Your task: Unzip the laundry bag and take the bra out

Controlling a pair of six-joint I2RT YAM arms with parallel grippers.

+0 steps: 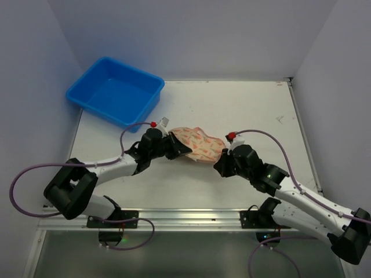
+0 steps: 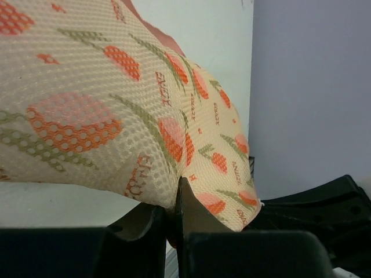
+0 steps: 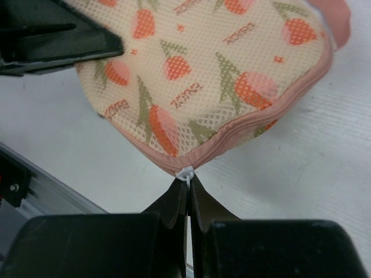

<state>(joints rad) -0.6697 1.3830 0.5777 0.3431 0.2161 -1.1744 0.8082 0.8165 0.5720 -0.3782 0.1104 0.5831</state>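
Top external view: the laundry bag [image 1: 200, 145] was held above the table [image 1: 255, 110] between both arms. Left wrist view: the left gripper [image 2: 175, 200] was clamped on the bag's mesh edge. Right wrist view: the right gripper [image 3: 188, 192] pinched the white zip pull [image 3: 185, 173], fully closed.

A white worktop [image 1: 249, 110] is enclosed on three sides by plain pale-lilac walls [image 1: 191, 35] and evenly lit.

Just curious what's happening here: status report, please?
Left gripper shut on bag edge. Right gripper shut on zip pull. Bag zipped, bra unseen. Nothing in the way.
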